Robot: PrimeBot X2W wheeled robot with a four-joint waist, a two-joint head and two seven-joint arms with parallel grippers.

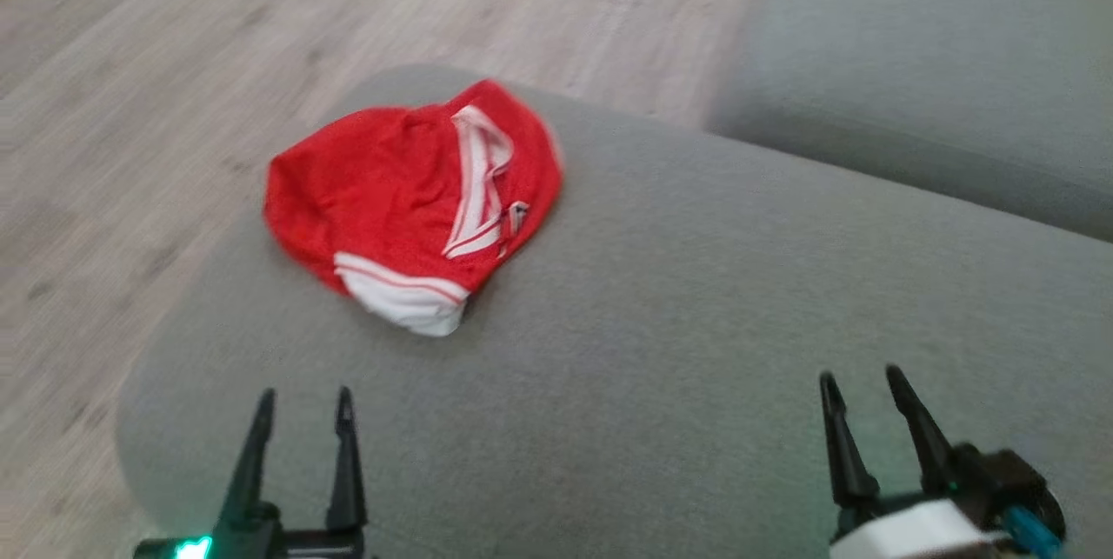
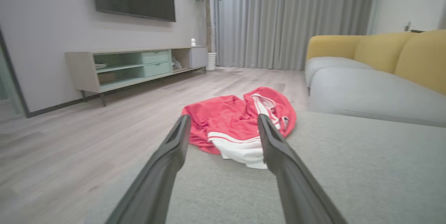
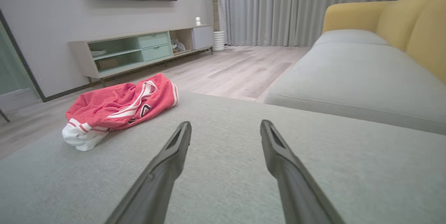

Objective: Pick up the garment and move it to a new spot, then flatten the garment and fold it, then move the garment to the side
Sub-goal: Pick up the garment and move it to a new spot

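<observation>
A crumpled red garment (image 1: pixel 409 198) with white trim lies near the far left corner of a grey sofa cushion (image 1: pixel 696 324). My left gripper (image 1: pixel 304 407) hovers open at the lower left, short of the garment, with nothing between its fingers. In the left wrist view the garment (image 2: pixel 233 119) sits straight ahead, framed by the fingers (image 2: pixel 174 144). My right gripper (image 1: pixel 856 385) is open at the lower right, over bare cushion and well to the right of the garment. The right wrist view shows the garment (image 3: pixel 118 105) off to the left, beyond the left fingertip (image 3: pixel 183 137).
Wooden floor (image 1: pixel 174 63) surrounds the cushion's left and far edges. A second grey seat (image 1: pixel 939 81) with yellow backrests (image 2: pixel 400 53) lies to the right. A TV console (image 2: pixel 136 65), a wall screen, a potted plant and curtains stand across the room.
</observation>
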